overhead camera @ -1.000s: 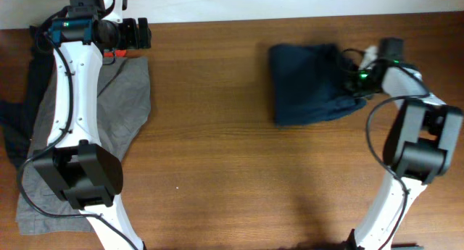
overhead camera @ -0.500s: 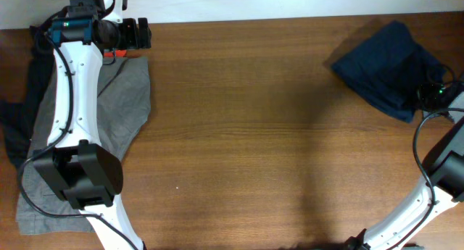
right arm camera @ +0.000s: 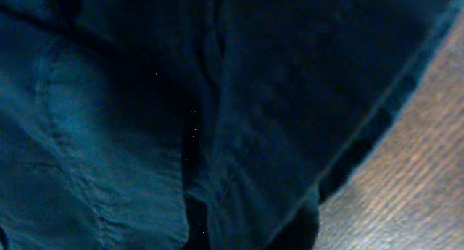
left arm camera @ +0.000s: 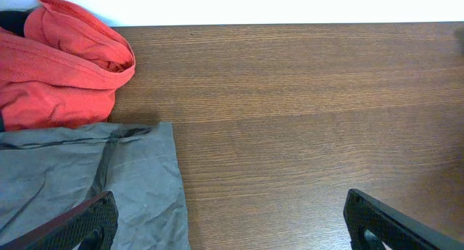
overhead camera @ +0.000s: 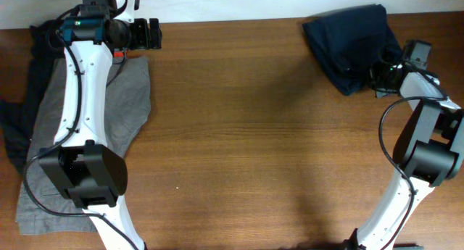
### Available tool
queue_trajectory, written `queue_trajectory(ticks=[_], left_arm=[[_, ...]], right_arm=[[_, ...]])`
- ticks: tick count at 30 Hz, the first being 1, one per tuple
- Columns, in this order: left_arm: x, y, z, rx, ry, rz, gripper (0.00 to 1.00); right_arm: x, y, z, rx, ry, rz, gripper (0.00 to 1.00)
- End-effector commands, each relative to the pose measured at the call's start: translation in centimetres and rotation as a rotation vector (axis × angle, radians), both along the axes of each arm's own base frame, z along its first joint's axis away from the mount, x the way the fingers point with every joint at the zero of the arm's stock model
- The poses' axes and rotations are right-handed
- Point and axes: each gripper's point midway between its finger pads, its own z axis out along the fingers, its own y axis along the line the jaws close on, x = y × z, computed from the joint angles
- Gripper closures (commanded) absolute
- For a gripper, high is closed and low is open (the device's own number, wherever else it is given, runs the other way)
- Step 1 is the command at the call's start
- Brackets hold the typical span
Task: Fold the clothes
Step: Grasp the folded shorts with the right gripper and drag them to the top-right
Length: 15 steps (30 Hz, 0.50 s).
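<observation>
A folded navy garment [overhead camera: 346,34] lies at the table's back right and fills the right wrist view [right arm camera: 181,112]. My right gripper [overhead camera: 380,69] is at its right edge, gripping the cloth; its fingers are hidden by the fabric. A grey garment [overhead camera: 125,98] lies spread at the left and also shows in the left wrist view [left arm camera: 87,185]. My left gripper [overhead camera: 150,34] hovers open and empty over the grey garment's top right corner, with its fingers wide apart [left arm camera: 232,232].
A red garment [left arm camera: 58,61] is bunched at the back left, next to the grey one. A dark garment [overhead camera: 13,130] lies under the grey one at the far left edge. The table's back edge meets a white wall [overhead camera: 232,2].
My right gripper swung the navy garment from the table's centre right out to the far right, then to the back right. My left gripper shifted slightly right.
</observation>
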Motion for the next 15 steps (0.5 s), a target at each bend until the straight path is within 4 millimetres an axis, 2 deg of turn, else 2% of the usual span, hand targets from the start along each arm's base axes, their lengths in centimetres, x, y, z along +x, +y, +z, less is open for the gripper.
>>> queue_trajectory(ticks=[1,3,4,5,6,9,10,12,13,15], left_arm=[[-0.1,0.2,1.9,0.011,-0.043,-0.001,0.01],[0.0,0.2,1.8,0.012,-0.042,-0.001,0.01],[0.0,0.2,1.8,0.012,-0.042,0.000,0.01],[0.0,0.2,1.8,0.012,-0.042,0.000,0.01],[-0.1,0.2,1.8,0.012,-0.040,0.000,0.01],[-0.1,0.2,1.8,0.012,-0.040,0.000,0.01],[-0.1,0.2,1.8,0.012,-0.040,-0.001,0.01],[-0.1,0.2,1.8,0.012,-0.041,0.000,0.01],[-0.1,0.2,1.8,0.012,-0.041,0.000,0.01],[0.0,0.2,1.7,0.012,-0.039,0.000,0.01]], right_arm=[[0.4,0.5,2.2,-0.115,-0.114,0.258,0.78],[-0.2,1.2,4.4,-0.177,-0.138,0.373,0.66],[-0.9,1.4,5.3,-0.207,-0.134,0.421,0.56],[-1.6,1.5,6.0,-0.229,-0.116,0.449,0.51],[-2.6,1.6,6.7,-0.256,-0.088,0.477,0.40],[-4.5,2.1,8.4,-0.321,-0.062,0.577,0.37],[-4.5,2.7,9.6,-0.389,-0.102,0.674,0.36],[-3.7,3.8,10.7,-0.535,-0.166,0.844,0.33],[-3.3,4.0,10.8,-0.582,-0.169,0.871,0.31],[-1.5,2.9,10.5,-0.755,-0.111,0.853,0.17]])
